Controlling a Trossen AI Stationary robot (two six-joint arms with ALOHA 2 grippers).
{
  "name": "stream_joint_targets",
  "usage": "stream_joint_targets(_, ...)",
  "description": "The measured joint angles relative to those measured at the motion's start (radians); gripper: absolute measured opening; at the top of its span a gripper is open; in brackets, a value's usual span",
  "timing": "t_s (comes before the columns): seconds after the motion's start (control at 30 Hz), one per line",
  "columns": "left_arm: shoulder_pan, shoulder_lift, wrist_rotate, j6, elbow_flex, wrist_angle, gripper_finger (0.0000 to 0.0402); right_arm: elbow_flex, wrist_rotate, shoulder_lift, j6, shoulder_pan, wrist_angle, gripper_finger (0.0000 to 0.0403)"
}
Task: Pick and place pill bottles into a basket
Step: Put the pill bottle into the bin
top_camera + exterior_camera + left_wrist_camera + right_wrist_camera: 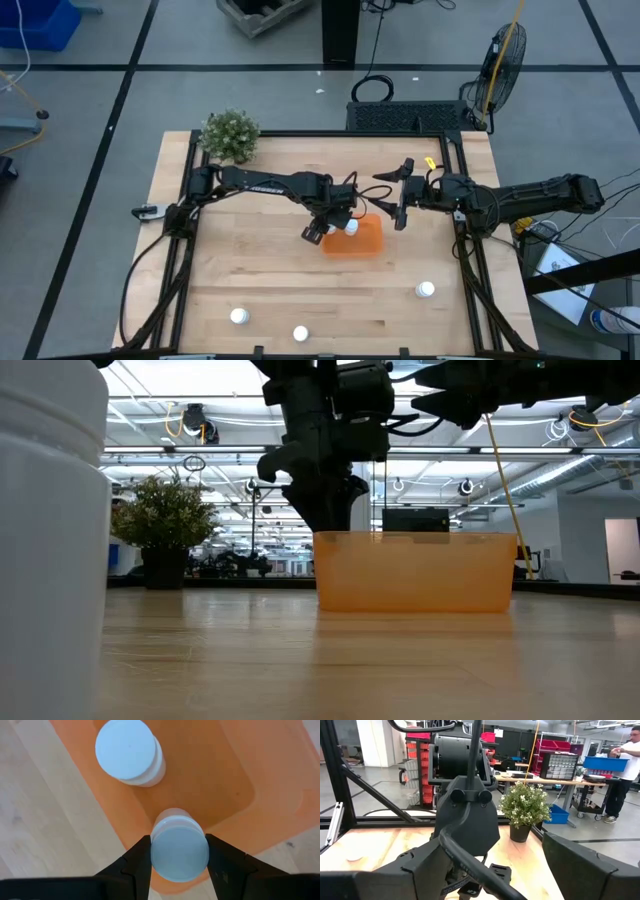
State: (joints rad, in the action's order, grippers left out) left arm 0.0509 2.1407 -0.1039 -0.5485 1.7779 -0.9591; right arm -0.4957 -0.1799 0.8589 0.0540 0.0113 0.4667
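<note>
The orange basket point(362, 242) lies mid-table. One white pill bottle point(129, 752) stands upright on its floor. My left gripper point(179, 847) points down over the basket's left end, shut on a second pill bottle point(179, 840). In the low view it point(322, 505) dips behind the basket's rim point(415, 538). Three more bottles stand on the table near the front: point(239, 316), point(300, 333), point(426, 290). My right gripper point(400, 197) hangs open above the table, just beyond the basket's far right corner, with nothing between its fingers. My left gripper pinches the bottle's capped top point(159, 855) between its two fingers point(136, 862), one on each side. The fingers come from above, pointing down. The bottle stays upright below them, just inside the basket's wall. Whether its foot touches the basket's floor I cannot tell.
A green potted plant point(230, 135) stands at the table's far left corner. One bottle point(50, 540) stands very close to the low camera and fills that view's left side. Bare wood lies around the basket on the near side.
</note>
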Motion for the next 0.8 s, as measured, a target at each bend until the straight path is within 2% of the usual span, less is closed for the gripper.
stream_joint_targets(0.47, -0.007, 0.0, -0.053, 0.027, -0.001, 0.021, 0.0162, 0.0, 0.0, 0.0, -0.001, 0.0, 0.005, 0.03)
stream_joint_targets(0.63, -0.014, 0.0, -0.012, 0.026, -0.001, 0.027, 0.0248, 0.0, 0.001, 0.0, -0.001, 0.0, 0.005, 0.03)
stream_joint_targets(0.8, -0.014, 0.0, 0.019, 0.028, -0.001, 0.027, 0.0268, 0.0, 0.001, 0.0, -0.002, 0.0, 0.004, 0.03)
